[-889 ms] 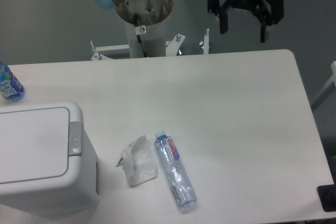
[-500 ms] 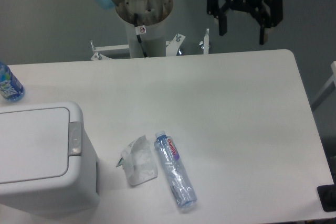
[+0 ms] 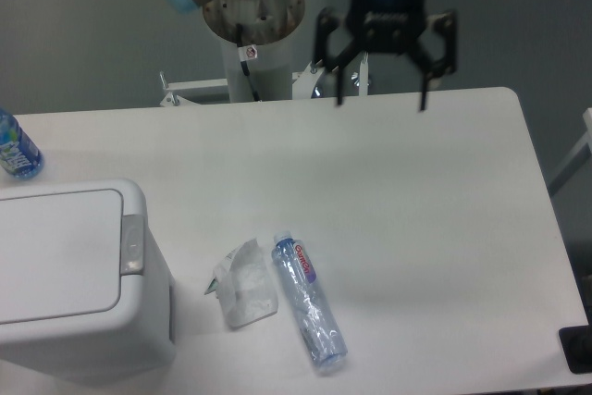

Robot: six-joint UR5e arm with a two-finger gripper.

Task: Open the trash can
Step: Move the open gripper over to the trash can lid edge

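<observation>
Black two-finger claw (image 3: 381, 99) hangs spread wide and grasping nothing over the far edge of the white tabletop (image 3: 388, 191), well apart from the trash can.

Nearest the camera at the lower left stands the large boxy white plastic trash can (image 3: 79, 275), its flat rectangular lid down and its small grey push tab (image 3: 133, 244) on the right-hand edge. Just beside it to the right lie a crumpled clear plastic wrapper (image 3: 242, 283) and a clear plastic water bottle (image 3: 308, 300) on its side, cap pointing away. Farther back at the left edge is a blue-tinted bottle (image 3: 16, 147), cut off by the frame. Behind the tabletop rises the grey arm base (image 3: 252, 16).
</observation>
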